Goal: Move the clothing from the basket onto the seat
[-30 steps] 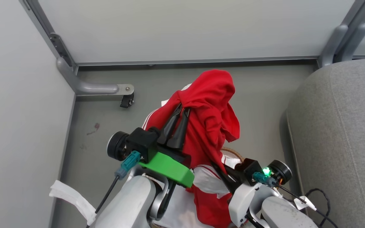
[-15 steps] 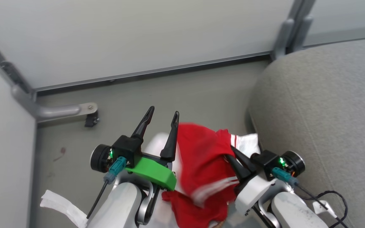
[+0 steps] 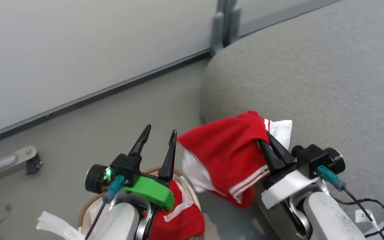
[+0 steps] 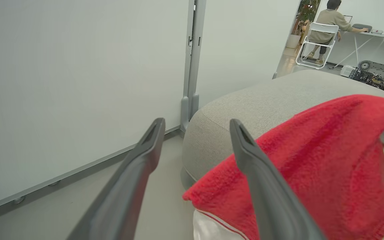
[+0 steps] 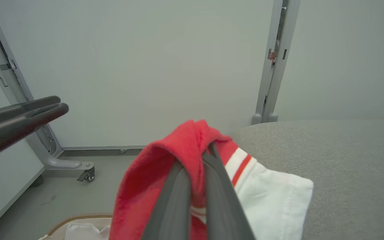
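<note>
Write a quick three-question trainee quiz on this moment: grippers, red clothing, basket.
1. True or false: the left gripper grips cloth.
2. The right gripper is shut on: A) the bright red garment with white bands; B) a blue towel; C) nothing.
3. Where does the second red garment lie?
Key: 1 false; 2 A; 3 in the small oval white plastic basket with brown woven rim.

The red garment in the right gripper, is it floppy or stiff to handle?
Probably floppy: the red garment sags in folds from the right gripper, pinched at one spot. Likely light, since that one pinch carries it.
</note>
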Available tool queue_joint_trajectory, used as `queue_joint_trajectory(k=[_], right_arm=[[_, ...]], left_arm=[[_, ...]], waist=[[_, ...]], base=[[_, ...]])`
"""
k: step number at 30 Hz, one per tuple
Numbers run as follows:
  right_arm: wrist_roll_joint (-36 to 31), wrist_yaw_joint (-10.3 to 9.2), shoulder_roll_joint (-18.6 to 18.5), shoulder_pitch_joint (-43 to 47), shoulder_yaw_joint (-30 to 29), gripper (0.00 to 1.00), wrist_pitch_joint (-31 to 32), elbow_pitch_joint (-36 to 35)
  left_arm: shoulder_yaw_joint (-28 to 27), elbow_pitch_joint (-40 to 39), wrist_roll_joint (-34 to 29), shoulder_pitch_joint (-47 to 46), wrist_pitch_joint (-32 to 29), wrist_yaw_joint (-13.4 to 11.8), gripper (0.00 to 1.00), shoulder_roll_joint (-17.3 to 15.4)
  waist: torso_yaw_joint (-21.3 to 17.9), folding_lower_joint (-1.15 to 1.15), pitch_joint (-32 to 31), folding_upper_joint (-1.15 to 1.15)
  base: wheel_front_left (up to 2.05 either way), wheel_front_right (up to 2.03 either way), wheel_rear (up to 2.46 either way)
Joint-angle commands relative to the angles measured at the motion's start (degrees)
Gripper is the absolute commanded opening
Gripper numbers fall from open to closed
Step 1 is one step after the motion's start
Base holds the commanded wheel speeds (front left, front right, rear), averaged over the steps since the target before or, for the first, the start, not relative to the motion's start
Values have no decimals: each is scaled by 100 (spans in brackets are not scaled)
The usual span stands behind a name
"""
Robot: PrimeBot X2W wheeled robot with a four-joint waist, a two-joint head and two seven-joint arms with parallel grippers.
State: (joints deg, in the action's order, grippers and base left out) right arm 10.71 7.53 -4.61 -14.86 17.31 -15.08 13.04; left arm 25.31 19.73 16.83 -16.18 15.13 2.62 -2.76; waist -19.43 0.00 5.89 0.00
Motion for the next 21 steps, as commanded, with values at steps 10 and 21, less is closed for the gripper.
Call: queue_joint_trajectory(k=[10, 21], right_arm=[[-104, -7, -255, -453, -493, 0, -12, -415], [-330, -8, -1581, -2363, -711, 0, -12, -341]], left_arm=[[92, 89, -49, -43, 4, 137, 100, -27], [268, 198, -292, -419, 3, 217, 100, -29]], waist=[[-1135, 0, 270, 0], [-1207, 0, 1051, 0]], base=[[0, 0, 0], [0, 0, 0]])
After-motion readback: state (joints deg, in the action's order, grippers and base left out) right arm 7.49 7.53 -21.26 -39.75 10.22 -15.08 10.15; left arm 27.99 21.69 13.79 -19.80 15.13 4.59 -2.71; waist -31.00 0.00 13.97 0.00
